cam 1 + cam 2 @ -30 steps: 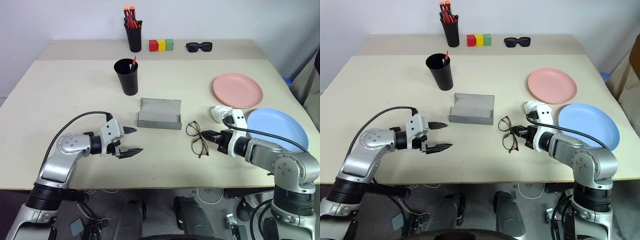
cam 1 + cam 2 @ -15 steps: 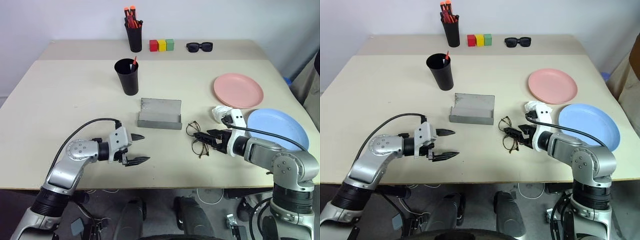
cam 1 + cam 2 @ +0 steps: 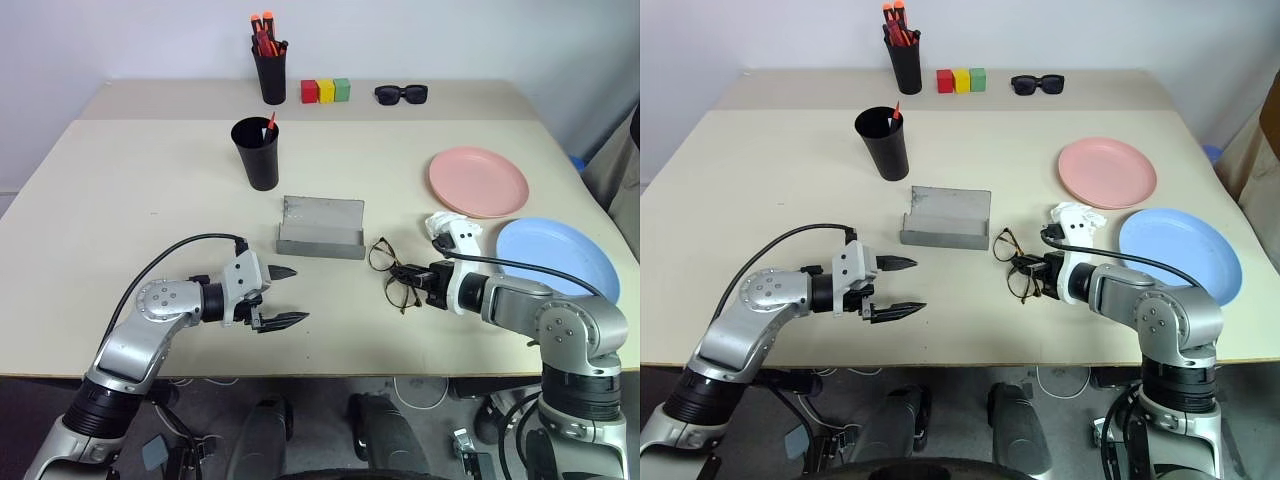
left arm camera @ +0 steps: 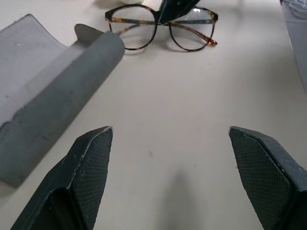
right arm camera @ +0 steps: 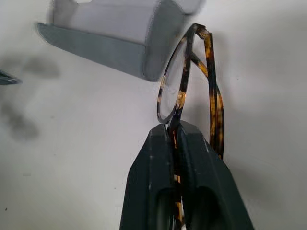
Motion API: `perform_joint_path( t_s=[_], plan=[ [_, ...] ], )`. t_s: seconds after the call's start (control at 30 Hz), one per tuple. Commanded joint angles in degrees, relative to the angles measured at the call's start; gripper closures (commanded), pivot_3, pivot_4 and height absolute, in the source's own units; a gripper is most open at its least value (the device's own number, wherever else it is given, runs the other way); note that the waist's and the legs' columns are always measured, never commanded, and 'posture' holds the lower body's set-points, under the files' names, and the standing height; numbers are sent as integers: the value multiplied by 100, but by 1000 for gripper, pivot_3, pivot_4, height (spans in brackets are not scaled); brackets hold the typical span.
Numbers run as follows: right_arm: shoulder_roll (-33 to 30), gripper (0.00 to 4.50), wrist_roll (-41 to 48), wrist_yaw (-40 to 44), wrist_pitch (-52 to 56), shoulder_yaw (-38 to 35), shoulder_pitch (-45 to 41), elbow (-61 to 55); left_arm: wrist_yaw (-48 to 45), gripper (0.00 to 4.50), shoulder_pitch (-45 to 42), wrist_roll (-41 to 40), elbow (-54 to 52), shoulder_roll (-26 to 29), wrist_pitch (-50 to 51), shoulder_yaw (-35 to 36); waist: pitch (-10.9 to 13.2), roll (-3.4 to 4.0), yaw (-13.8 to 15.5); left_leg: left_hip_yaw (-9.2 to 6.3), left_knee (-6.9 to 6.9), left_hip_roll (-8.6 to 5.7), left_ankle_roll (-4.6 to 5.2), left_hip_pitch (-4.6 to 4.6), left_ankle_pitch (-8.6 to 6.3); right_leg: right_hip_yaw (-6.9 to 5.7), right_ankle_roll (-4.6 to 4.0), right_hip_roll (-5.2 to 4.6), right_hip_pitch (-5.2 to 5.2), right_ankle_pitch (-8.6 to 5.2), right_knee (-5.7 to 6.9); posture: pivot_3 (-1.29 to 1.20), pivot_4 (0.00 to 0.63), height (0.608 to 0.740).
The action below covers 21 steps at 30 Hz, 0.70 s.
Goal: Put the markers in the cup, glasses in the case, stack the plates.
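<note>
The right gripper (image 5: 173, 130) has its two fingers pressed together on the thin tortoiseshell rim of the glasses (image 4: 136, 33), near the bridge, so the whole frame hangs on one narrow pinch. The glasses sit toward the front edge of the desk (image 3: 120, 200), right of its middle and just beside the right end of the open grey case (image 3: 320, 228), which lies near the desk's centre. The main risk is that so small a hold lets the frame swing or slide out between the pads once it is lifted, so that it drops back on the desk or arrives at the case twisted. Whether the temple arms are folded cannot be told for sure. If they stand out, one could catch on the case's low front wall and lever the glasses out of the grip. The case looks light and nothing pins it down, so a push from the frame or the fingers would probably shove it toward the far edge rather than let the glasses settle inside. The left gripper (image 3: 297, 294) is spread wide and holds nothing. It hovers just in front of the case's left end, close enough to steady it, but also close enough to knock it if the arm moves carelessly. A hard squeeze on the rim could also bend it or strain a lens.
</note>
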Motion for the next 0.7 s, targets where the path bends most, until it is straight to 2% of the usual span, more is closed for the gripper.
perform_joint_path(
  t_s=[0.03, 0.23, 0.37, 0.57, 0.7],
  plan=[
    [-323, 4457, -12, 13, 26, -125, -4, -311, 67, 531, -24, -94, -169, -18, -28, 58, 0, 0, 0, 0, 0, 0, 0, 0, 0, 0, 0, 0, 0, 0, -1, 0, 150, 740],
    [-1267, 4457, -234, 507, -585, 277, -404, -684, 457, 531, -19, -122, 40, -145, -88, 396, 1, 2, -17, 3, -2, 0, 1, -1, 0, 1, -3, -1, -2, -2, -3, 0, 150, 740],
    [-1596, 4457, -727, 1110, -1548, 1117, -1151, -438, 748, 531, -24, -284, 224, -288, -61, 780, 3, 4, -69, 9, -4, 4, 1, 0, -1, 2, -14, 7, -10, -8, 1, 0, 150, 740],
    [-1090, 4457, -1944, 2446, -3460, 2729, -2746, 1740, 980, 531, 26, -279, 431, -220, -155, 1163, 4, 1, -149, 11, -4, 1, 1, -1, -1, 2, -13, 4, -12, -6, 2, 0, 150, 740],
    [-483, 4457, -2530, 3303, -4512, 3296, -3520, 3465, 1078, 531, 117, -289, 403, -125, -182, 1340, 5, -1, -156, 10, -7, -1, 2, -2, -1, 1, -2, 2, -13, 0, 3, 0, 150, 740]
  ],
)
